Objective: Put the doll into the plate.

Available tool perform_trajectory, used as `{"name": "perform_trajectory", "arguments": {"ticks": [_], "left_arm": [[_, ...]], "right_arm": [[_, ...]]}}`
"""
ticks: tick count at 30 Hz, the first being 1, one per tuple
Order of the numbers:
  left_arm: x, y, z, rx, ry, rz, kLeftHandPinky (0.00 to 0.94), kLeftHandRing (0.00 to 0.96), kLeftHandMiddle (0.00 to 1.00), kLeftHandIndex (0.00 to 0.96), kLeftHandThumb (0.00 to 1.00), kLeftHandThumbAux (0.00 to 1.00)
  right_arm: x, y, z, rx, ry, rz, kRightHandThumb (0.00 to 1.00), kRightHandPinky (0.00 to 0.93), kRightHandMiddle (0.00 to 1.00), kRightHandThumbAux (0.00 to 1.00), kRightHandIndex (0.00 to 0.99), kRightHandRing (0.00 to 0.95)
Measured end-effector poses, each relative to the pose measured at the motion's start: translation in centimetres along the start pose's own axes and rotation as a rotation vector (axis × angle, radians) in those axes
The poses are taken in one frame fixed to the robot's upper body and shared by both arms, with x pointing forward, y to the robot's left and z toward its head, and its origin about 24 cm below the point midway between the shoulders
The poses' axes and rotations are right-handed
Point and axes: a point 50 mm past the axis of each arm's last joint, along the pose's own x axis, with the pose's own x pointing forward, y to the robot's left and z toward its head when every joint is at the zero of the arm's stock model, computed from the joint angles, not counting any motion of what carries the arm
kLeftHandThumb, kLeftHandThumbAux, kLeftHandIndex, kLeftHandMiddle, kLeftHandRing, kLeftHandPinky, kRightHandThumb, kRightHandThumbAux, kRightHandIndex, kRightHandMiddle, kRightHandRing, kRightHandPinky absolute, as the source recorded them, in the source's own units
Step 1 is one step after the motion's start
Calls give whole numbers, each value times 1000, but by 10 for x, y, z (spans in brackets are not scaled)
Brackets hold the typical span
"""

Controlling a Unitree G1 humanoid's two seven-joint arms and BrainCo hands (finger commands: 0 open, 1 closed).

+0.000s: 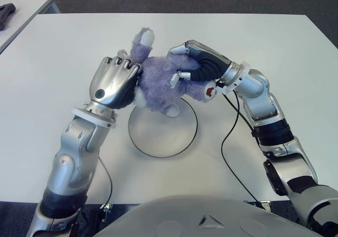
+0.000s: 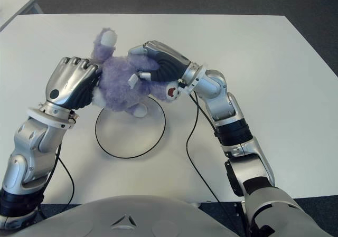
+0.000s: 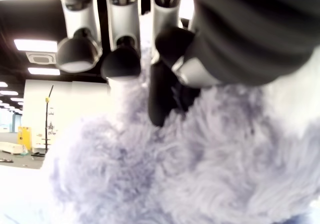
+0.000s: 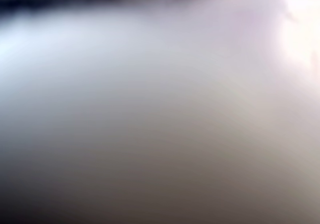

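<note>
White table holds plate; both hands clasp doll above its rim.

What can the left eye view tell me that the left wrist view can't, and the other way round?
Only the left eye view shows the whole scene: the white table, the round plate with its dark rim, the right hand pressed on the doll from the right, and the doll held over the plate's far edge. Only the left wrist view shows, from close by, the left hand's fingertips curled against the fur, plus ceiling lights behind. Both show the purple plush doll and the left hand gripping it.
</note>
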Motion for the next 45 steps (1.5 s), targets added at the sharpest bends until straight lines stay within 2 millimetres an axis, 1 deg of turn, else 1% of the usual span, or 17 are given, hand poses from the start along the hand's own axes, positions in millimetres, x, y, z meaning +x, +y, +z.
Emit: {"name": "perform_trajectory", "arguments": {"ticks": [6, 10, 15, 19, 22, 29, 38, 45], "left_arm": [[-5, -3, 1, -16, 7, -18, 827, 820, 545, 399, 851, 668], [-10, -5, 3, -44, 14, -29, 843, 823, 546, 399, 851, 668], [-15, -9, 5, -69, 24, -47, 836, 821, 547, 399, 851, 668], [-17, -11, 7, -84, 28, -52, 816, 813, 546, 399, 850, 669], [-20, -12, 9, -99, 35, -56, 809, 809, 546, 399, 850, 669], [-31, -17, 14, -141, 65, -84, 828, 812, 547, 397, 849, 670], [-39, -20, 20, -180, 109, -108, 851, 833, 550, 399, 851, 668], [-40, -21, 25, -196, 131, -104, 858, 841, 552, 402, 852, 667]], "right_arm": [[1, 3, 3, 2, -9, 14, 730, 852, 871, 708, 440, 871], [-1, 9, 3, 15, -7, 20, 729, 859, 877, 708, 440, 875], [-3, 14, 5, 21, -10, 44, 729, 861, 870, 708, 440, 865], [-5, 15, 8, 28, -4, 62, 730, 854, 861, 708, 440, 860], [-8, 19, 10, 50, 3, 70, 730, 850, 865, 708, 440, 866], [-15, 34, 10, 94, 16, 87, 730, 856, 873, 708, 440, 867], [-16, 41, 10, 104, 2, 107, 729, 875, 900, 708, 439, 884], [-21, 48, 8, 153, 2, 100, 732, 866, 902, 707, 439, 882]]}}
